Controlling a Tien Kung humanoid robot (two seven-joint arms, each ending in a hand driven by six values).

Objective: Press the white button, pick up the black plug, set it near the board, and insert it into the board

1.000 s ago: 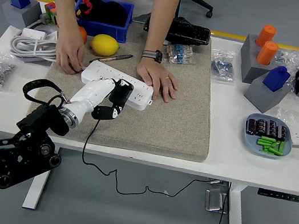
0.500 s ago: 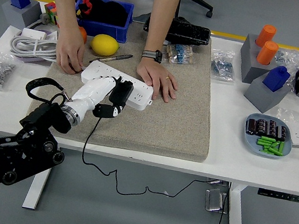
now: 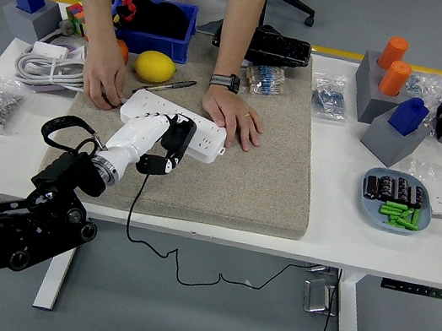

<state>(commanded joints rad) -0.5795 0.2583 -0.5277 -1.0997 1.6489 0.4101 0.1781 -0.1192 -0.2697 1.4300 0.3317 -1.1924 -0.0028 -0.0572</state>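
1. Person's hand sits at the left end of the white power strip on the beige mat.
2. Robot's left hand is clamped round the black plug, right at the strip's front edge.
3. Person's other hand presses the strip's right end.

lemon; blue bin; pen; orange cylinders; plate

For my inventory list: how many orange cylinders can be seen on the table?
2. Both stand upright in the grey block at the far right: one orange cylinder behind, the other orange cylinder just in front. None seems hidden.
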